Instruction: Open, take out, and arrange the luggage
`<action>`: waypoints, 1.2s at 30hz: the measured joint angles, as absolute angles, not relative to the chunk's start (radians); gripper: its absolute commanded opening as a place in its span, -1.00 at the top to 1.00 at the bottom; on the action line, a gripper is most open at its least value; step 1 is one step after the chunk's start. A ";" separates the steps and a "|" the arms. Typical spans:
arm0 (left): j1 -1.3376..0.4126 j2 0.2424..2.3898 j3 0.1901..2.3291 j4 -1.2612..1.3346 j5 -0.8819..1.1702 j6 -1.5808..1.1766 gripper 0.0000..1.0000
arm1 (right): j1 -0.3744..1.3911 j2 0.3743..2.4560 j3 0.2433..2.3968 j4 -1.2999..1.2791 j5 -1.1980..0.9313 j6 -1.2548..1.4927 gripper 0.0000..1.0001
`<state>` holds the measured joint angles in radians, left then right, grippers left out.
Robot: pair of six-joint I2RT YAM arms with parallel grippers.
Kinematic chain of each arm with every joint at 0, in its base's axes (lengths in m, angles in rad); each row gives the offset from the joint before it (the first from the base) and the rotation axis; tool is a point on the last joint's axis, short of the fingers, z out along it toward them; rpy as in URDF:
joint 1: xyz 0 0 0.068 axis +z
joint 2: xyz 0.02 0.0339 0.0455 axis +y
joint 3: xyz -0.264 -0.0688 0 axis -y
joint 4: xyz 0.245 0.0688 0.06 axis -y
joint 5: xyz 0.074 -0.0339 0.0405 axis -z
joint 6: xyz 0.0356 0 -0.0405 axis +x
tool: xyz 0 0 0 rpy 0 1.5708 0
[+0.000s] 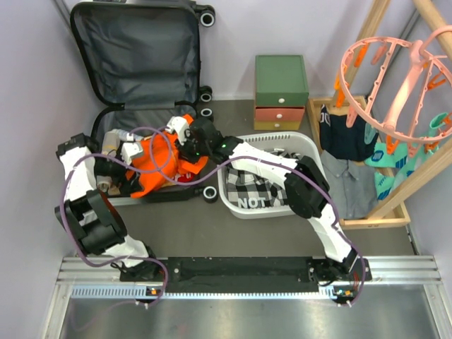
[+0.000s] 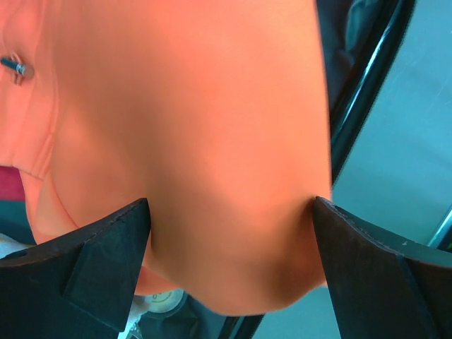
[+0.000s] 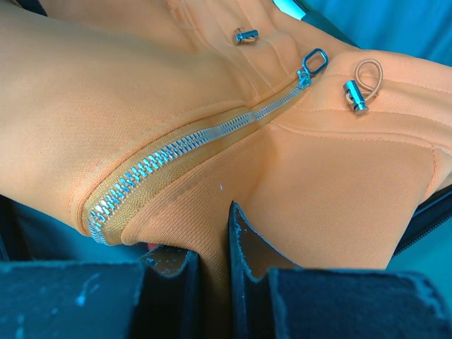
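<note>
One large black hard-shell suitcase [image 1: 134, 56] lies open at the far left, its dark grey fabric lining showing. One orange zip-front jacket [image 3: 106, 92] sits inside. My left pincer [image 2: 231, 205] gapes wide around the fabric. My right pincer [image 3: 215, 247] is pinched tight on a fold.

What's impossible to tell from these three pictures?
- Top view: what else lies in the luggage's lower half, which is covered by the orange jacket.
- Left wrist view: the jacket's shape. It fills the frame, blurred, between the open left hand's fingers.
- Top view: the full print on the basket clothes, hidden by folds.
</note>
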<state>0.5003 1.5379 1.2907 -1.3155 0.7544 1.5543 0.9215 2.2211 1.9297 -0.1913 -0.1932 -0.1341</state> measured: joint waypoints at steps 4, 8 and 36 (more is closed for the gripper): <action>0.472 1.513 1.290 -1.312 0.754 1.527 -0.98 | 0.920 2.221 1.930 -0.191 -0.196 -0.136 1.00; 0.423 1.501 1.232 -1.294 0.707 1.521 -0.91 | 0.920 2.221 1.932 -0.202 -0.197 -0.156 1.00; 0.471 1.439 1.332 -1.331 0.634 1.492 1.00 | 0.925 2.276 2.042 -0.324 -0.253 -0.523 -0.13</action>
